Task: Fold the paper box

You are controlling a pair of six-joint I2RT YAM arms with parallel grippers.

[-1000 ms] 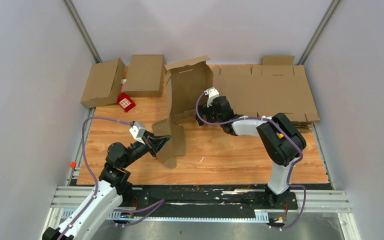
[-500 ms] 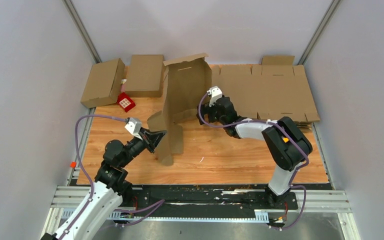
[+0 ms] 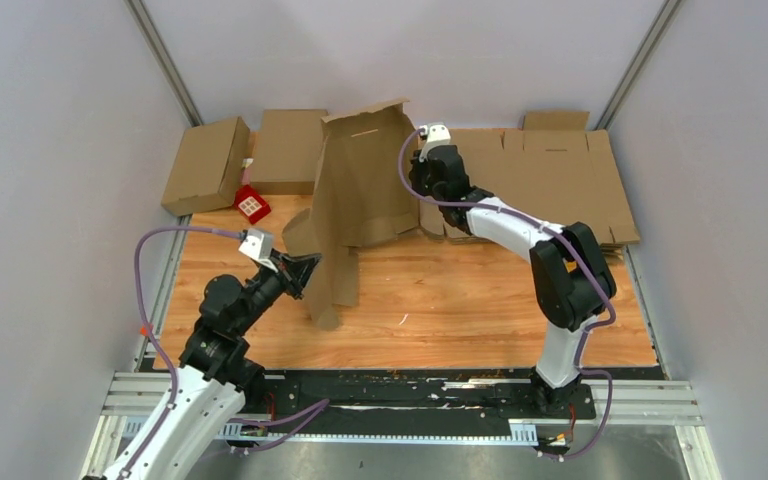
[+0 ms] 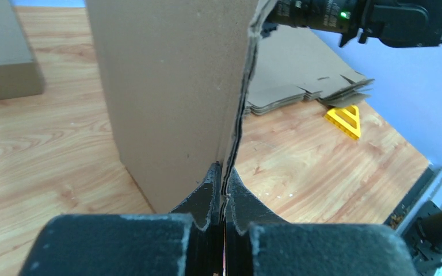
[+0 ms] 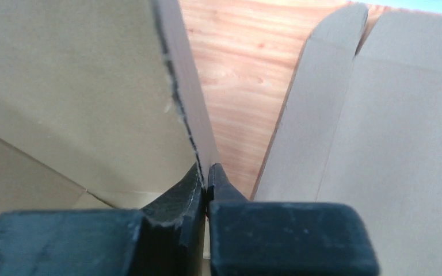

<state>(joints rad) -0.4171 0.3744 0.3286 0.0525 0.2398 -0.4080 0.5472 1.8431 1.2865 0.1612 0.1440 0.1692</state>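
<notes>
From above: holding up the paper box point(image 3: 360, 185), tall and half-opened, over the far middle of the wooden surface point(image 3: 480, 310); pinched at its near lower flap by the left hand point(image 3: 303, 276), at its right edge by the right hand point(image 3: 418, 188). Just right of it, a flat cardboard stack point(image 3: 545, 185); far left, two folded boxes point(image 3: 290, 150) and a red block point(image 3: 251, 206)

From the left wrist: clamped narrow with the left hand point(image 4: 223, 172) on the box's thin edge; beyond, a yellow triangle point(image 4: 345, 118) on the wood

From the right wrist: closed likewise with the right hand point(image 5: 206, 172) on a box wall edge, beside the flat cardboard stack point(image 5: 391, 115)
</notes>
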